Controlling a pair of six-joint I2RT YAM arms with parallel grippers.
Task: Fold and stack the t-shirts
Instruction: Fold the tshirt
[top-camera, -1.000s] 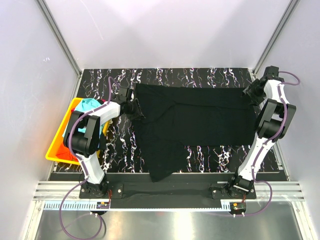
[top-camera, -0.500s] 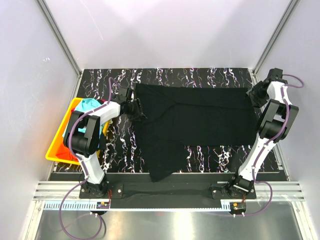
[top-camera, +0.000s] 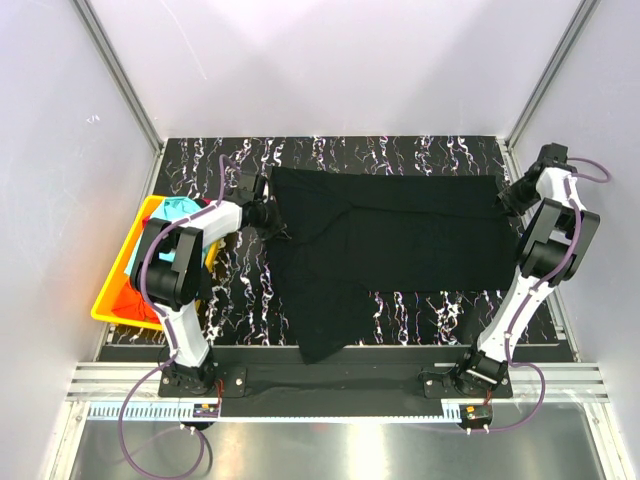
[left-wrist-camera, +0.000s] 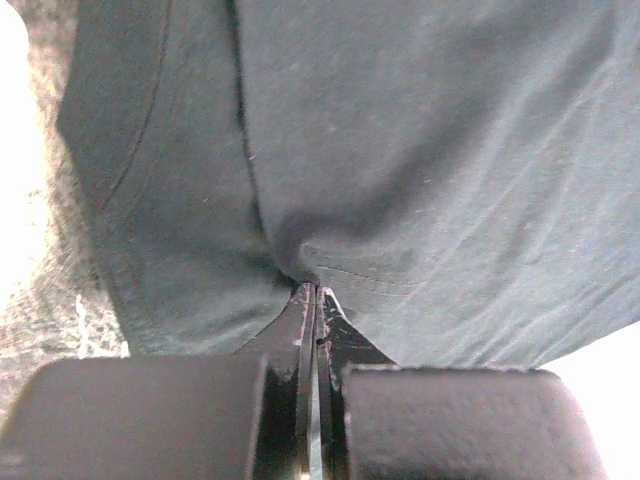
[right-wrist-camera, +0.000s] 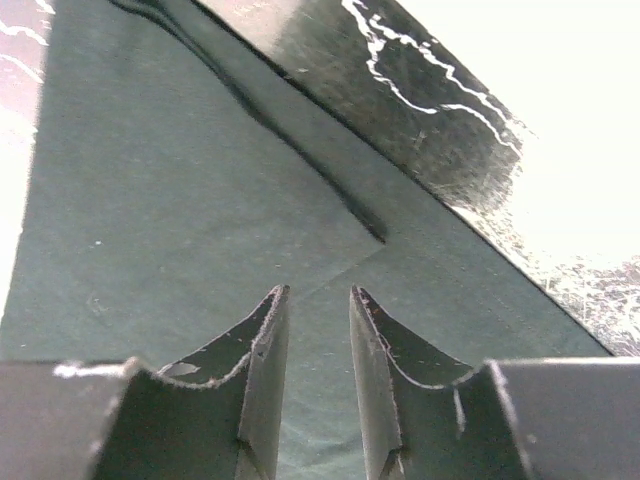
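Since a second ago my right gripper (top-camera: 507, 196) has partly closed at the far right corner of the black t-shirt (top-camera: 390, 235), its fingers parted with nothing between them, cloth just beneath. My left gripper (left-wrist-camera: 316, 290) is clamped tight on a fold at the shirt's left edge. The shirt lies spread on the table (top-camera: 400, 150), long axis running left to right, one hand at each end

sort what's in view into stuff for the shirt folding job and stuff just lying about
Job:
black t-shirt, spread flat
turquoise shirt and orange-red shirt
left gripper, shut on the black t-shirt's edge
right gripper, open above it

Just there:
yellow bin, holding the two coloured shirts
marbled table
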